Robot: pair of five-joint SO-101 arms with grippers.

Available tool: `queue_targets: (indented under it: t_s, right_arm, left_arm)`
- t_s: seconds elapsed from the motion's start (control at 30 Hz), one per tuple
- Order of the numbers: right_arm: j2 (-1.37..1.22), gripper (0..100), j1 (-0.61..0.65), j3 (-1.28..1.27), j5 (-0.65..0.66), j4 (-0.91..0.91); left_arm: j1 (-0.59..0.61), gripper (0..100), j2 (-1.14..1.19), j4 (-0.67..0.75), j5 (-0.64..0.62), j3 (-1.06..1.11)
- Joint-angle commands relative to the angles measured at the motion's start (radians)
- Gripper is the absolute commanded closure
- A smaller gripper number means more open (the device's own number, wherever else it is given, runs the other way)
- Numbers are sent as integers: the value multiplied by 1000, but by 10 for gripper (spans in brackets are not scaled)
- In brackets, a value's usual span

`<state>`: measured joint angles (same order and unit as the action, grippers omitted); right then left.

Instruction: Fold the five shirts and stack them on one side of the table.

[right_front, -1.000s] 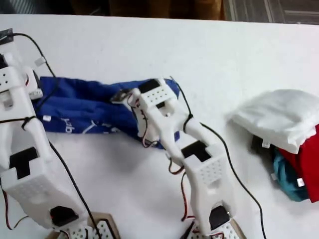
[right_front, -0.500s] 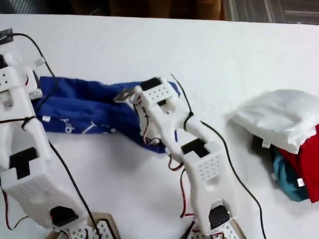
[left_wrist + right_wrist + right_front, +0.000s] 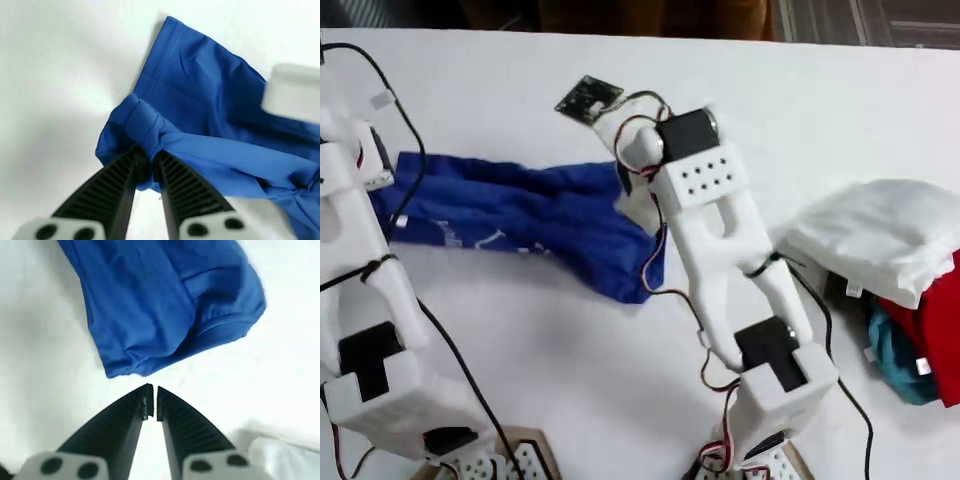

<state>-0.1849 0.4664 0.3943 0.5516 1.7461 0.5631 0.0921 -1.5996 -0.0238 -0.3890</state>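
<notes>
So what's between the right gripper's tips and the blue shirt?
Nothing. The right wrist view shows a bare strip of white table between the right gripper and the blue shirt.

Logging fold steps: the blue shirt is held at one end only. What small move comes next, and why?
Probably the right claw should open and lower onto the near edge of the crumpled blue fabric shirt. It is shut on nothing over the white table, while the left claw pinches a bunched corner; spreading likely needs both.
</notes>
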Motion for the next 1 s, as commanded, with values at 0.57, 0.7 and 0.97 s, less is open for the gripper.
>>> queue_targets:
  t_s: [0.57,0.7,0.97]
  right_arm:
    - [-321,776,27,-166,-107,-268]
    - [-361,776,74,-166,-109,-298]
    - [-475,975,88,-166,-117,-343]
  left_arm:
    - [8,971,-54,6,6,-4]
    - [8,971,-54,6,6,-4]
    - [9,971,-54,6,6,-4]
